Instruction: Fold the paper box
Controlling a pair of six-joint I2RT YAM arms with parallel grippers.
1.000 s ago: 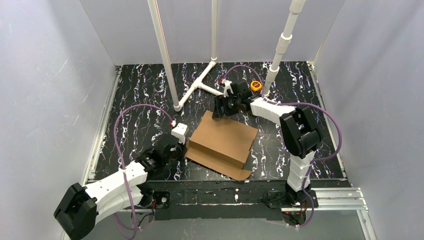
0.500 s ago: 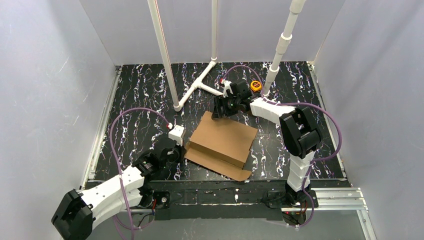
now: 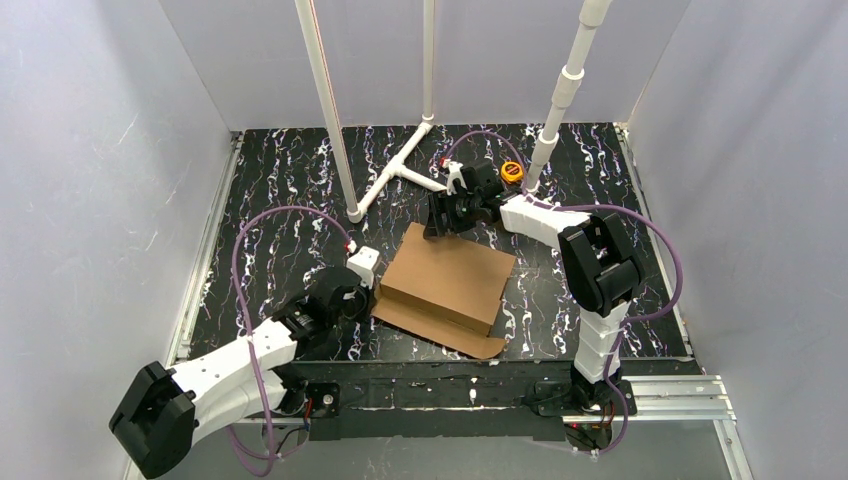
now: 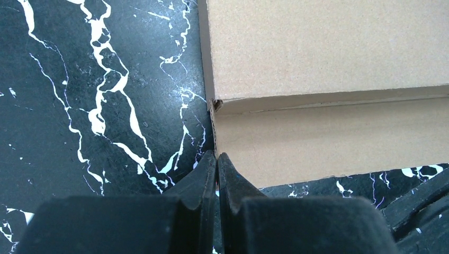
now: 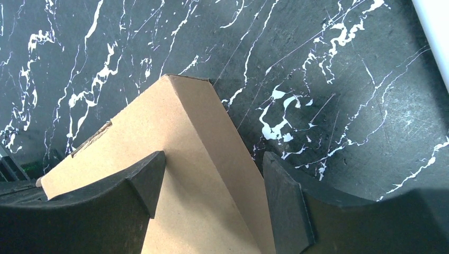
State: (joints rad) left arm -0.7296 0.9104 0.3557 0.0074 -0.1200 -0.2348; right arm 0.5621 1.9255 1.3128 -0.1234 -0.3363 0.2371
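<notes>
Corrugated brown paper box [image 3: 445,280] is lying unmoved on marbled tabletop [image 3: 280,200], left end effector [image 4: 217,154] pressed together, right end effector [image 5: 212,159] gaping astride its corner.

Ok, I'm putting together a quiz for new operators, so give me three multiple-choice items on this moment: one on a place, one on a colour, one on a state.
1. Where is the right gripper relative to the paper box?
A. at its near edge
B. straddling its far corner
C. flat on the middle of its top

2. What colour is the small round object beside the right-hand white pipe?
A. orange
B. green
C. blue

3. How do the left gripper's jaws stand?
A. wide open
B. half open
C. shut

Answers:
1 B: in the right wrist view the box's corner sits between the open jaws.
2 A: the overhead view shows it bright orange against the dark table.
3 C: in the left wrist view the jaws are pressed together, next to the box's left edge.
</notes>
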